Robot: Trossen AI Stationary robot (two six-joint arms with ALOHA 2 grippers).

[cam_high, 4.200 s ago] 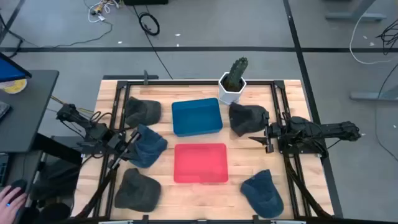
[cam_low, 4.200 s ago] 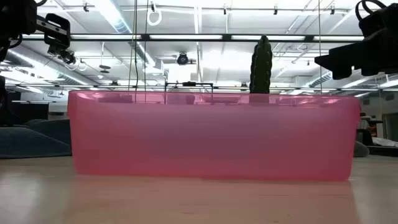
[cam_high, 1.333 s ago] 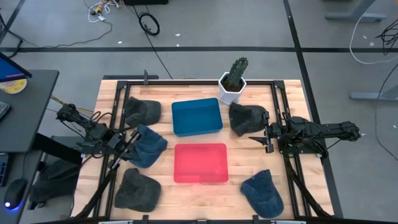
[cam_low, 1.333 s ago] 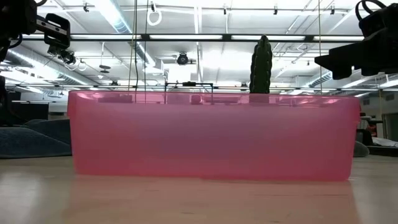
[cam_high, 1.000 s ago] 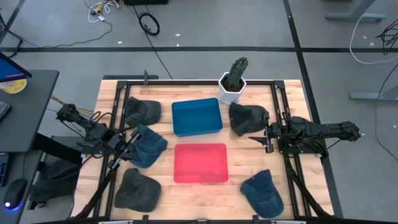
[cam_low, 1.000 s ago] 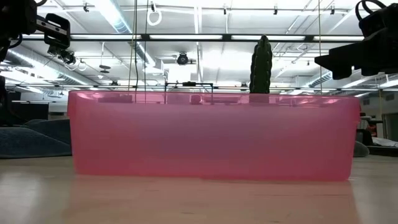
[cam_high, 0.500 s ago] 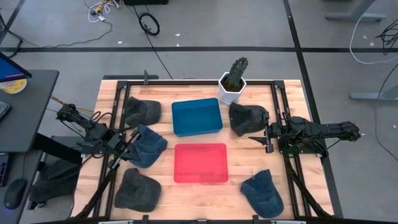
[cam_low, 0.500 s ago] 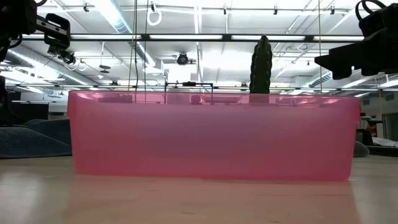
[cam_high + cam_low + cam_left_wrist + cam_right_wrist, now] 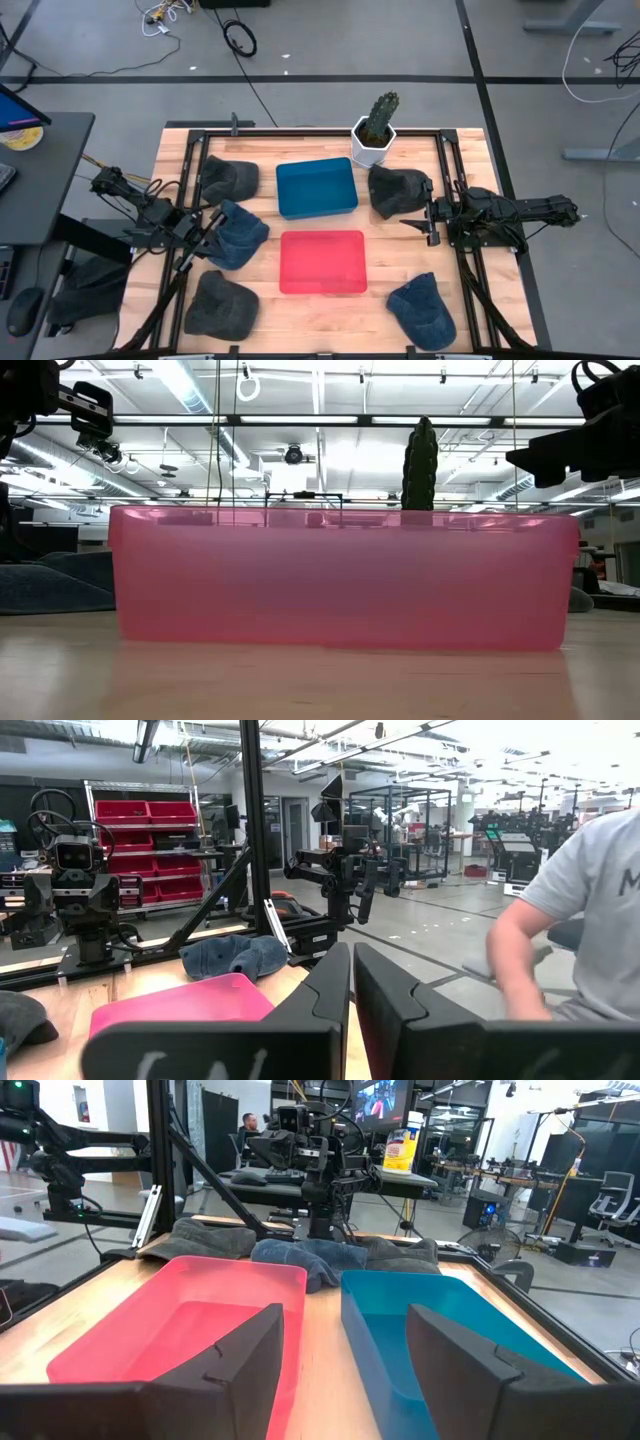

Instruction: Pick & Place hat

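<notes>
i see my left claw clenched, hovering at a blue hat on the tabletop's left side. my right claw is released, empty, beside a grey hat near the blue bin.

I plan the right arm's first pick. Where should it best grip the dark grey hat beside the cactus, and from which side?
Probably the crown of the grey hat, taken from above. It lies slumped on the table, beside the open right gripper, and its soft bunched fabric offers folds to pinch. The cactus stands close behind, so a top approach keeps clear of it.
</notes>
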